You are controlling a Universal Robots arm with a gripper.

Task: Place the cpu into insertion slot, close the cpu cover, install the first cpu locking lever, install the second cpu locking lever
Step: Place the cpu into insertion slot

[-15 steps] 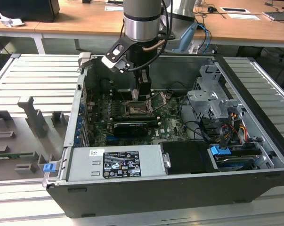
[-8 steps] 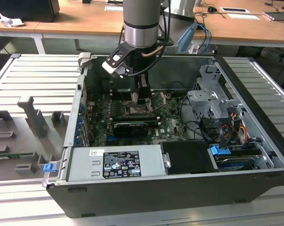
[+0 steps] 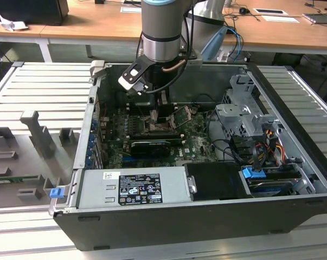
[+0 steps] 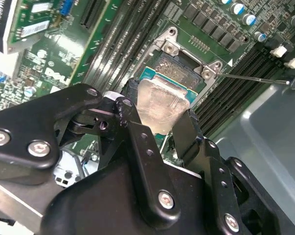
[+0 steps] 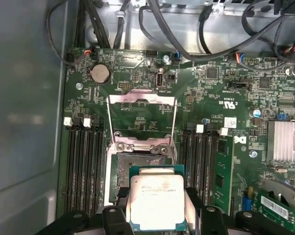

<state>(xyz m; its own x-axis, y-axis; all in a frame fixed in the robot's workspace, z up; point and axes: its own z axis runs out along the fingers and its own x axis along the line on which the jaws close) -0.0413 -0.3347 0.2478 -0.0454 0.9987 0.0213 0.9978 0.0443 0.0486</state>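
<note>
While the cpu (image 5: 157, 198) is gripped by its two opposite edges, the pincer (image 5: 158, 212) is seen clenched on it in both wrist views, one black finger (image 4: 185, 128) pressed against each side. The chip's dull silver face is turned up toward the cameras, and its green edge is visible around the metal lid. The cpu (image 4: 162, 104) is held just over the insertion slot (image 5: 137, 169), covering the nearer part of the slot, while the far part of the dark socket (image 4: 179, 62) is left exposed. Whether the chip is already touching the socket cannot be told.

The cpu cover (image 5: 142, 99) is found swung open, its silvery frame tilted back from the slot toward a coin battery (image 5: 100, 73). A thin wire lever (image 4: 250, 77) is seen standing out from one corner of the slot's metal rim. Long black memory slots (image 5: 83, 166) are ranged on both sides of the socket on the green motherboard (image 5: 220, 98).

In the exterior view, the arm is lowered into an open computer case (image 3: 206, 227), the pincer (image 3: 162, 120) being set down near the middle of the board. The case is laid on a slatted grey counter (image 3: 33, 92).
</note>
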